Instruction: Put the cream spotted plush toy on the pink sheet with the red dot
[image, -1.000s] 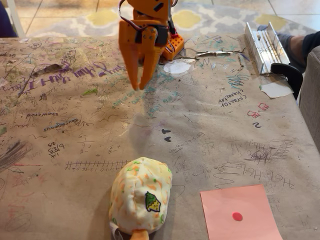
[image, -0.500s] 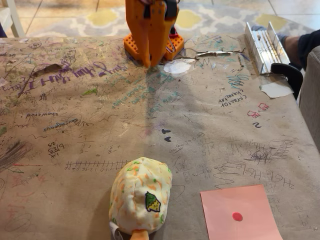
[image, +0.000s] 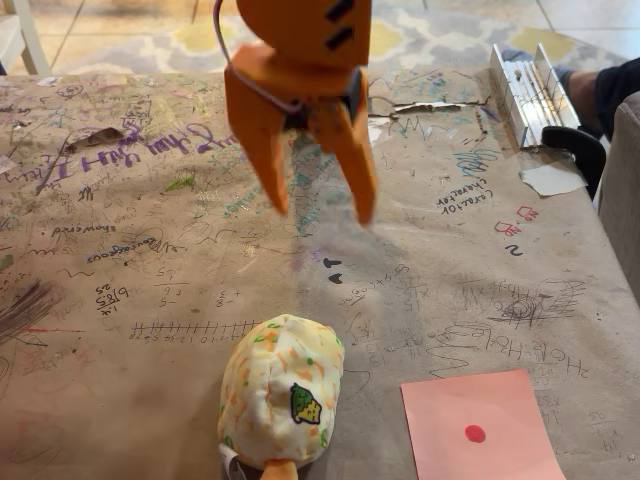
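Orange gripper (image: 322, 212) hangs above the middle of the table (image: 480, 250), fingers spread wide, nothing between them. Cream spotted plush toy (image: 281, 388) sits at the table's near edge, orange nub pointing to that edge, well apart from the gripper. Pink sheet with the red dot (image: 480, 425) lies flat just right of the toy along the same edge, not touching it.

Cream spotted plush toy (image: 281, 391): rounded, flecked orange and green, dark-and-yellow patch facing the camera, orange nub at the bottom edge, resting on the table. Pink sheet with the red dot (image: 481, 425): flat, just right, not touching, 1 dot.
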